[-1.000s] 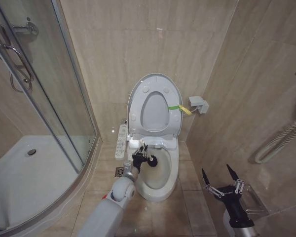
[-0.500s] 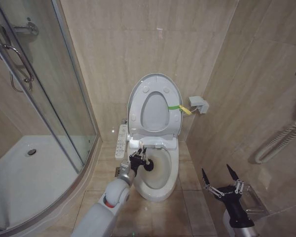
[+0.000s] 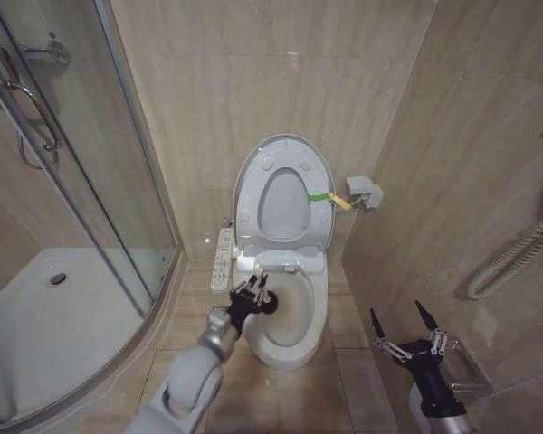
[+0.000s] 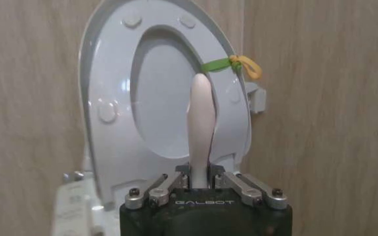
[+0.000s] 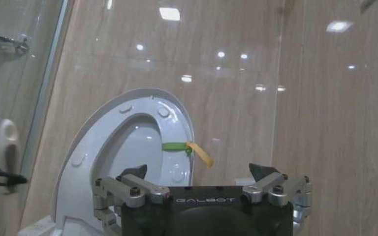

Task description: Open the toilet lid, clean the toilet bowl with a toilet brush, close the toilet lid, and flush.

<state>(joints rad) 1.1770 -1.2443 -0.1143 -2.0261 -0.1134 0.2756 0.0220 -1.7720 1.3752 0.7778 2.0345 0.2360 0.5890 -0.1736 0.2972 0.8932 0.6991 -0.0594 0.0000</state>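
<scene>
The left gripper point(image 3: 251, 291) clamps the toilet brush point(image 4: 201, 123) handle over the toilet bowl point(image 3: 294, 348); right gripper point(image 3: 405, 331) spread apart.

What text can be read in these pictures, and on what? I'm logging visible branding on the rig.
"GALBOT" on the left gripper body, which is shut on the toilet brush handle.
"GALBOT" on the open right gripper body.
Markings on the toilet seat's control panel: too small to read.

toilet lid point(image 3: 283, 194) up against the back wall, toilet bowl point(image 3: 292, 312) in front, shower tray point(image 3: 54, 316) to the left.
</scene>
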